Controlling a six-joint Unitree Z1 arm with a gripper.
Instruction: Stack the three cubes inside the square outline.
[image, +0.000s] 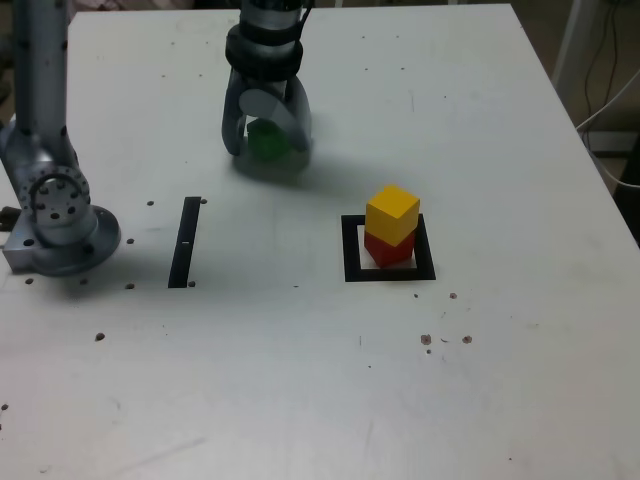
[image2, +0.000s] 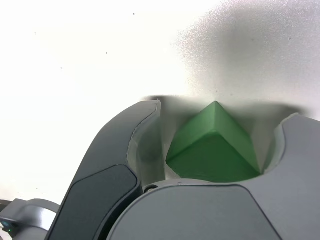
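Near the table's (image: 330, 400) far edge, the tool (image: 266, 135) straddles the green cube (image: 266, 141), its jaws apparently not yet closed on it.

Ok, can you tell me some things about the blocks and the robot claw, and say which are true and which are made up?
1. The yellow cube sits on top of the red cube. True.
2. The green cube is already on the stack. False: it is away from the stack, between the fingers of the gripper.
3. The two stacked cubes stand inside the square outline. True.
4. The narrow black strip has a cube on it. False: nothing rests on it.
5. The gripper hangs over the square outline. False: it is farther back, toward the exterior view's left.
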